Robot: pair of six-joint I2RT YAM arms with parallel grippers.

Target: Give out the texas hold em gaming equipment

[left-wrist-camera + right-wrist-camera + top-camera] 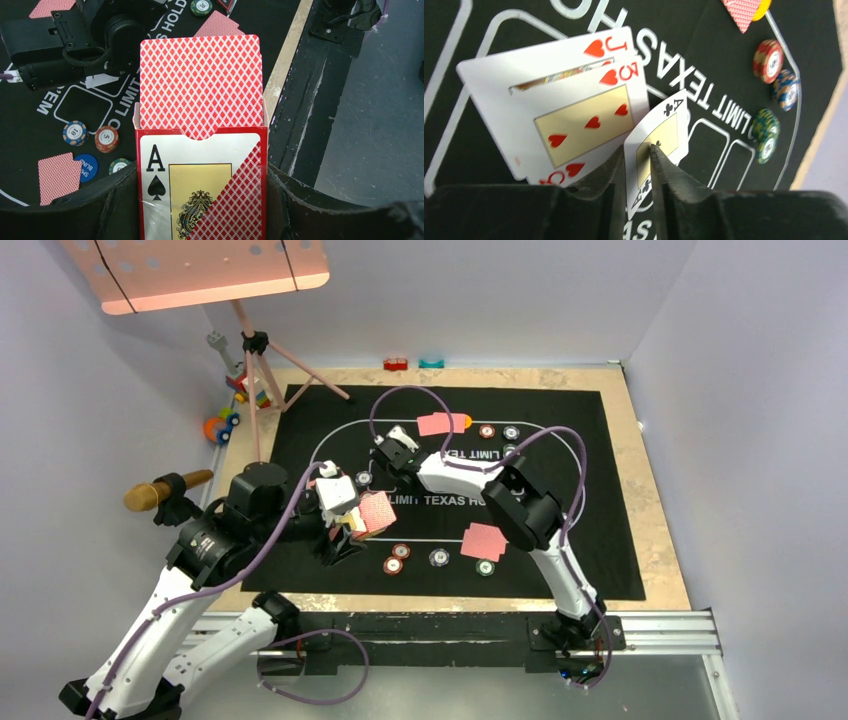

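Observation:
My left gripper point(202, 176) is shut on a red card box point(200, 195) printed with an ace of spades, and red-backed cards point(200, 85) stick out of its top. It hovers over the mat's left part point(345, 525). My right gripper point(636, 155) hangs over the mat's centre, jaws slightly apart with an ace of clubs point(669, 127) standing between them. Blurred face-up hearts cards point(564, 110) fan out just left of its fingers. Chips point(769, 60) and a face-down card point(441, 423) with an orange button point(462, 421) lie beyond. More chips point(401, 551) and a card point(484, 541) lie near the front.
The black mat point(600, 490) covers a tan board. At the far left stand a tripod point(262, 360) with a pink perforated board point(200, 270), colourful toys point(222, 425) and a wooden handle point(165, 490). Red point(396, 364) and teal point(431, 363) blocks sit at the back. A blue button point(89, 167) lies by chips point(107, 138).

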